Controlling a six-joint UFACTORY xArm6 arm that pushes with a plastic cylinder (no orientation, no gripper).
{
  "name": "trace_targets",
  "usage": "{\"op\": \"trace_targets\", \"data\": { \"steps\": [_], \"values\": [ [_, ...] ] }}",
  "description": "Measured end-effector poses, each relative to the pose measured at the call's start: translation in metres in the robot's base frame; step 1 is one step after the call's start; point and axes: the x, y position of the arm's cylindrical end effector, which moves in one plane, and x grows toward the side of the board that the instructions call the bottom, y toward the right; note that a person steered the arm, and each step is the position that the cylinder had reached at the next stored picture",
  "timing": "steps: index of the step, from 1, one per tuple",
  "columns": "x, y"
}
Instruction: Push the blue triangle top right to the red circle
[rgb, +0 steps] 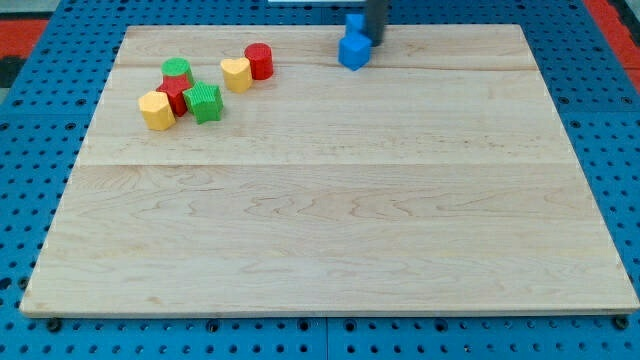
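A red circle block stands near the view's top, left of centre, touching a yellow heart. Two blue blocks sit at the top centre. The lower one looks like a cube. The upper one is small and partly hidden by the rod, so I cannot make out its shape. My rod comes down from the top edge, and my tip touches the right side of the two blue blocks, far to the right of the red circle.
A cluster lies at the view's top left: a green circle, a red block, a green star-like block and a yellow hexagon. The wooden board rests on a blue pegboard.
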Motion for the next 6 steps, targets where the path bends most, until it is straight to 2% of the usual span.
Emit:
{"op": "trace_targets", "data": {
  "steps": [1, 2, 3, 4, 6],
  "values": [
    [-0.003, 0.029],
    [-0.028, 0.062],
    [-0.024, 0.032],
    [-0.019, -0.03],
    [-0.028, 0.001]
  ]
}}
